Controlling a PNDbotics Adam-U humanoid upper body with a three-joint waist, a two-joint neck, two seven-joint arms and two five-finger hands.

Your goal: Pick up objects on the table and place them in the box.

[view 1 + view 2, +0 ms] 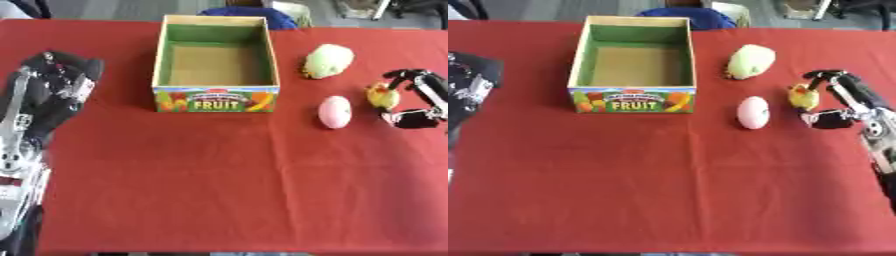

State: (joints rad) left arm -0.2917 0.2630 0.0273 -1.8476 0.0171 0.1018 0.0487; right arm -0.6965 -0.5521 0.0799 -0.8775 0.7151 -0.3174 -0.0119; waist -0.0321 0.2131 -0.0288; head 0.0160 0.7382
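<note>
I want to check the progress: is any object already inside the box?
No, the box shows only its bare brown floor, while the pink object lies outside it on the red table.

My left hand point(54, 82) is mostly black, bulky, w/ small white patches and a bit of red on the back. Forearm below it is silver-grey metal w/ dark round holes and black sections. My right hand point(846, 102) is slimmer: black fingers, pale silver bits at the joints, grey wrist w/ a dark circle.
</note>
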